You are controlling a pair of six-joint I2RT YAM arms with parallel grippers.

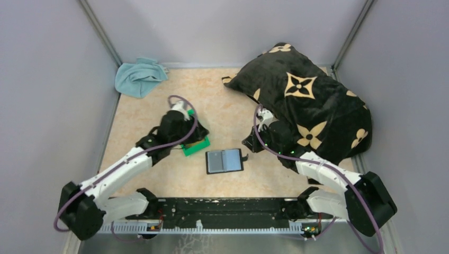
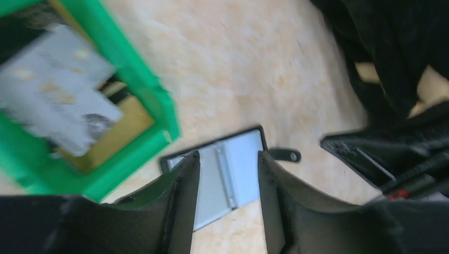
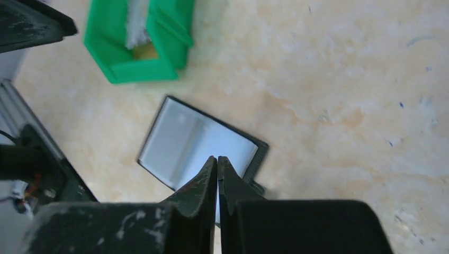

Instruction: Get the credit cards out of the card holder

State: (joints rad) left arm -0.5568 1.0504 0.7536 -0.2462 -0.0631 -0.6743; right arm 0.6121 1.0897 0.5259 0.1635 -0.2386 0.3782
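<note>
While the card holder [image 1: 225,161] lies open and flat on the table [image 1: 222,100], its grey-blue inner panels face up. It is just under and in front of the right gripper [image 3: 217,159]. This gripper's two fingers are pressed together at the tips and nothing is between them. The credit cards [image 2: 58,90] are inside the green bin [image 2: 159,100]. A pale grey one lies on top there; it is blurred, and what is under it I cannot tell. The bin is directly below the left gripper [image 2: 227,156], a little to its left side. That gripper's jaws stand apart and hold nothing. The bin is just beside the holder, not touching it. Behind the right gripper is a black pillow [image 1: 307,100] with tan flowers. Far beyond the left gripper, a blue cloth [image 1: 138,76] lies in the corner.
</note>
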